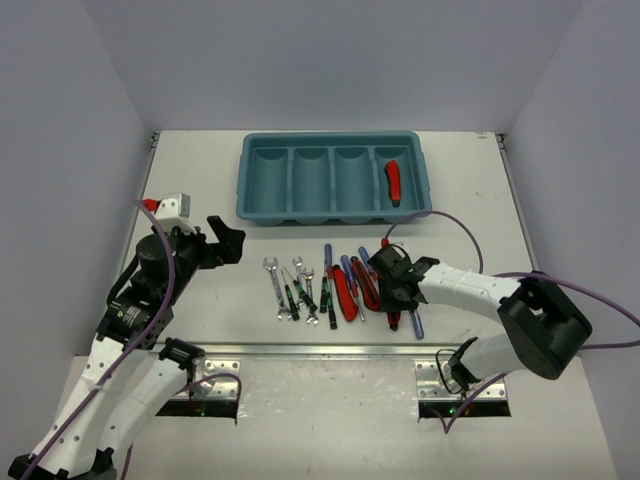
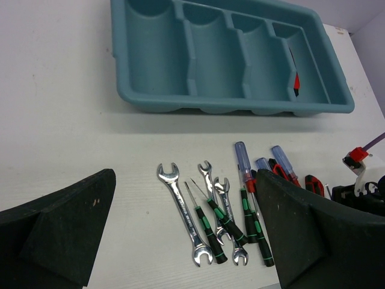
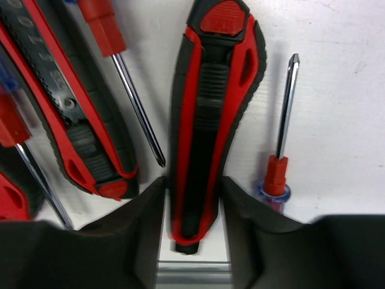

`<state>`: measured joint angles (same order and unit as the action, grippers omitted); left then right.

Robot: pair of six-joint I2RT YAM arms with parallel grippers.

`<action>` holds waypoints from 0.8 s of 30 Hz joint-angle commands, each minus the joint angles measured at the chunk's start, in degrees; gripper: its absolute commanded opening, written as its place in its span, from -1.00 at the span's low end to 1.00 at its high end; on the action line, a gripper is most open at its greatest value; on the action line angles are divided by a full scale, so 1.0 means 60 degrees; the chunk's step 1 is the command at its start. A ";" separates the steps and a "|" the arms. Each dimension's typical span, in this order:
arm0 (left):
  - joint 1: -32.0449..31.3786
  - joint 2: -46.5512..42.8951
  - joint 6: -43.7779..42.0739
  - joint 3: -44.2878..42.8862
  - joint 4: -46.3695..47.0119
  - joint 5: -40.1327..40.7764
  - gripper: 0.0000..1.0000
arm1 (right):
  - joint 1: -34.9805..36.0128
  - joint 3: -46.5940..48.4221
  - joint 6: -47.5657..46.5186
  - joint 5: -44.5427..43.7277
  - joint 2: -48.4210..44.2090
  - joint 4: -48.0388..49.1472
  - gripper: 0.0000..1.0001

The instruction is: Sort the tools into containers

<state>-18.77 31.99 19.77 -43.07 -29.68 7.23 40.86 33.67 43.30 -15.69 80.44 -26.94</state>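
My right gripper (image 1: 393,290) is low over the tool pile and shut on a red-and-black utility knife (image 3: 207,108) that lies on the table; its fingers (image 3: 141,229) press the knife's sides near its tail. My left gripper (image 1: 228,240) is open and empty, held above the table left of the pile. Silver wrenches (image 2: 183,214), green-black drivers (image 2: 225,220) and blue-handled screwdrivers (image 2: 243,159) lie side by side. The teal tray (image 1: 335,140) stands behind them; its right compartment holds one utility knife (image 1: 394,183).
Another utility knife (image 3: 72,114) and a screwdriver shaft (image 3: 138,108) lie close to the left of the gripped knife, and a blue-handled screwdriver (image 3: 275,180) close to its right. A purple cable (image 1: 450,225) loops over the table near the tray's right end.
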 commanded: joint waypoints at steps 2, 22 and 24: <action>-0.0095 -0.0052 -0.0116 0.0015 0.0520 -0.0151 1.00 | 0.0043 -0.0243 0.0153 0.0015 0.0435 0.0385 -0.39; -0.0109 0.0153 -0.0131 -0.0011 0.0496 -0.0048 1.00 | -0.1004 0.4835 -0.2391 -0.2175 -0.0498 -0.3265 -0.74; -0.0109 0.0166 -0.0131 -0.0014 0.0484 -0.0042 1.00 | -0.1777 0.5835 -0.3085 -0.1756 0.0029 -0.3017 -0.74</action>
<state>-18.79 32.49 19.75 -43.06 -29.56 6.85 36.78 59.54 33.73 -24.78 74.61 -45.18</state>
